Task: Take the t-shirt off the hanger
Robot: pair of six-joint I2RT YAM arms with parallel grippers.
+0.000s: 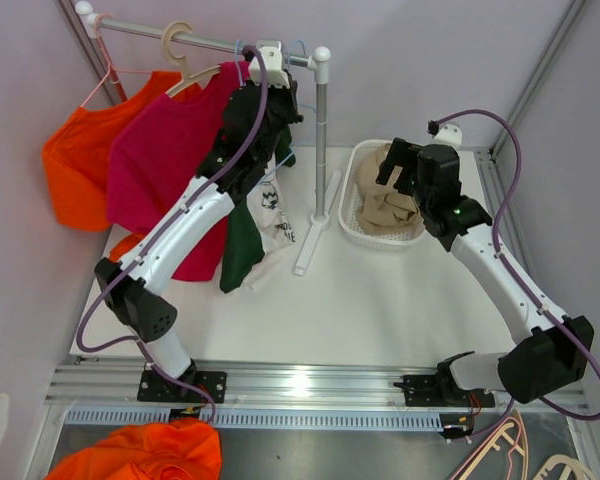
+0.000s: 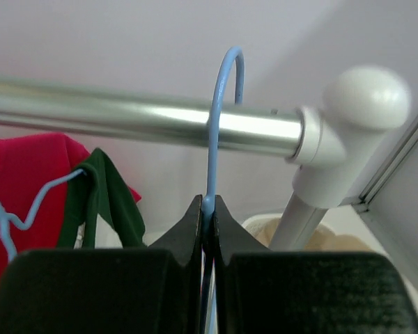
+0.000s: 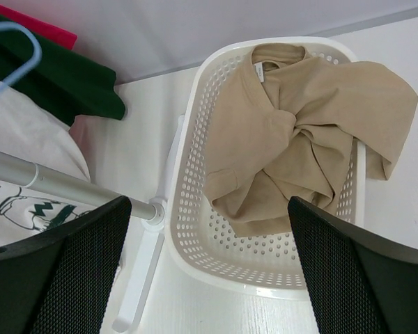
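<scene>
A green and white printed t-shirt [image 1: 250, 235] hangs from the rack rail [image 1: 210, 42] on a light blue wire hanger [image 2: 219, 104]. My left gripper [image 2: 207, 203] is raised to the rail and shut on the hanger's neck just below its hook. The hook sits over the rail [image 2: 125, 115] near the white end knob [image 2: 366, 97]. Green cloth [image 2: 104, 202] drapes over a blue wire at the left. My right gripper [image 3: 209, 209] is open and empty above the white basket [image 3: 184, 174]. In the top view it [image 1: 400, 165] hovers over the basket [image 1: 355, 215].
A beige shirt [image 3: 299, 132] lies in the basket. A magenta shirt [image 1: 165, 160] on a wooden hanger and an orange shirt [image 1: 75, 170] hang further left. The rack's post [image 1: 323, 140] and foot [image 1: 308, 245] stand between the arms. Orange cloth [image 1: 140, 455] and spare hangers [image 1: 510, 455] lie below the table's near edge.
</scene>
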